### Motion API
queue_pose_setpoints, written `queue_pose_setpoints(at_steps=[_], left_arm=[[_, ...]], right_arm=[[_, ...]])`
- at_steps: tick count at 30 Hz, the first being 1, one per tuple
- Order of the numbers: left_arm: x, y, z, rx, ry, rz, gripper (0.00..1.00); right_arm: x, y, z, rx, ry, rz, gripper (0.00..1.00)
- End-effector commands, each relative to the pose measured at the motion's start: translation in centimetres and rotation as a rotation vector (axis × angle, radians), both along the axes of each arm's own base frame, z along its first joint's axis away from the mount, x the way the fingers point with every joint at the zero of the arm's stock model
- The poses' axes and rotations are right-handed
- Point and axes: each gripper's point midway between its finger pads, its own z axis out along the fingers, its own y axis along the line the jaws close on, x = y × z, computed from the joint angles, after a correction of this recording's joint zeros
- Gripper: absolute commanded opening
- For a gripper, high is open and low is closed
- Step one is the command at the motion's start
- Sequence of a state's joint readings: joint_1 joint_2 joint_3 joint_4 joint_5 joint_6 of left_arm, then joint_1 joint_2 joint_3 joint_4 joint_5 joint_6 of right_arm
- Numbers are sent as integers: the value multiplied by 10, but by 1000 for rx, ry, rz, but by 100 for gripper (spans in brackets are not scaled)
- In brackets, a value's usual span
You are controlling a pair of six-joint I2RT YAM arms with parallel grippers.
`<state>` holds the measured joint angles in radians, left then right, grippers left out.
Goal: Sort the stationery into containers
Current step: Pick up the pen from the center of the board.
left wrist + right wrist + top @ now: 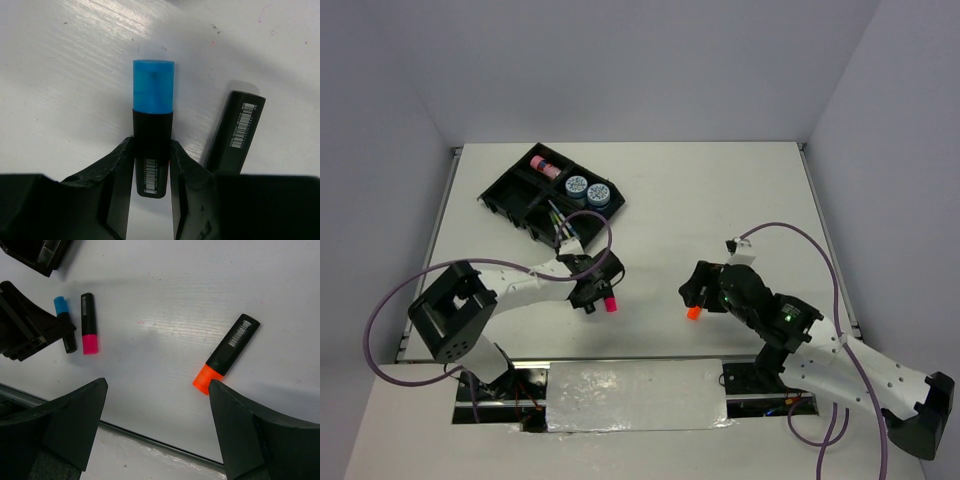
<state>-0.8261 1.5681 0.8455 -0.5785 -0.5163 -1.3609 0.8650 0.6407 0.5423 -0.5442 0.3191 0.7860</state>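
Observation:
My left gripper (pixel 152 146) is shut on the black body of a blue-capped highlighter (pixel 153 90), held low over the white table. A pink highlighter (pixel 237 127) lies just to its right, and its pink cap (pixel 610 304) shows beside the left gripper (pixel 593 291) in the top view. My right gripper (pixel 157 385) is open and empty, with an orange highlighter (pixel 227 352) lying by its right finger; this highlighter also shows in the top view (pixel 693 312). The black tray (pixel 510 190) at the far left holds a pink-capped tube (pixel 545 166), two blue tubs (pixel 587 189) and thin pens (pixel 558 225).
The left arm's purple cable (pixel 600 225) arches over the tray's near corner. A silver taped strip (pixel 635 395) runs along the table's near edge between the arm bases. Grey walls close in the table on three sides.

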Motion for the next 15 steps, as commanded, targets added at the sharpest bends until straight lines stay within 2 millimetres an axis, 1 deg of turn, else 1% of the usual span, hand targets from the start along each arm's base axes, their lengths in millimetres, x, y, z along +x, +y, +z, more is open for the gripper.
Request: queue_pose_setpoints(at_steps=[1,3,4,5,6,7,8,9,10,11,12,13,14,15], left_arm=[[-11,3,6,-33,21,-26,0],[-9,9,30,-26,-24,-59,0],[0,13,59,-42,-113,-62,0],[4,19,76,-34,-157,-53,0],[8,27,100,-10,-196,-49,0],[20,41,128,5,-287,-18,0],[28,50,143,11,-320,-1,0],[38,58,163,38,-343,-36,0],[60,73,175,-6,-371,3,0],[71,82,182,-11,-384,9,1],[90,109,197,6,-415,61,2],[102,120,196,20,-397,82,2],[117,125,212,-1,-420,92,2],[127,136,215,17,-415,101,2]], right_arm=[[2,3,7,23,-39,18,89],[1,4,11,32,-51,29,89],[1,4,11,28,-56,38,89],[1,4,11,26,-59,41,90],[2,5,13,28,-66,43,90],[2,5,13,27,-72,50,90],[3,7,14,30,-76,53,90],[4,8,15,32,-78,55,90],[5,9,16,32,-82,58,90],[6,11,16,32,-83,62,90],[6,13,17,33,-83,73,90],[6,15,18,35,-85,78,90],[7,17,18,33,-87,82,90],[8,18,18,34,-86,85,90]])
